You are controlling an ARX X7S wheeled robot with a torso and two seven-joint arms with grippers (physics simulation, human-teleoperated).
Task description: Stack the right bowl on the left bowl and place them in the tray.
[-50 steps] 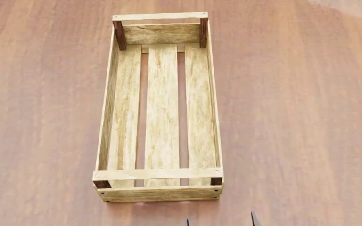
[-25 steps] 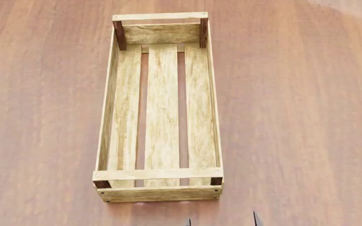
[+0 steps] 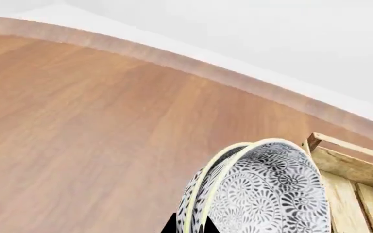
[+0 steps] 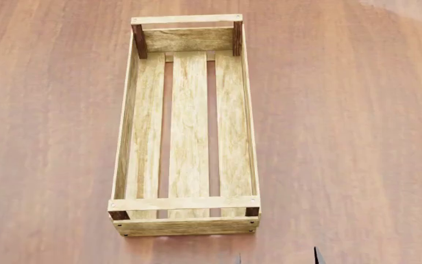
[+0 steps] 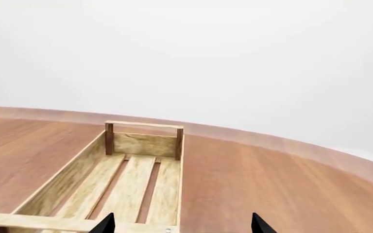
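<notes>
Clenched on the rims of the stacked bowls (image 3: 258,194), the left gripper (image 3: 188,227) holds the two patterned bowls nested and tilted on edge above the wooden table (image 4: 357,137), off to the left of the tray's long side; in the head view only a sliver of them shows at the table's left edge. Spread wide apart, the right gripper (image 5: 182,224) hangs free near the tray's near end, grasping nothing. Lengthwise along the table's middle lies the tray, its slatted floor bare.

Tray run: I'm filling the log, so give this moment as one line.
tray: empty | stacked bowls: in left gripper, beside tray | right gripper: open, empty
</notes>
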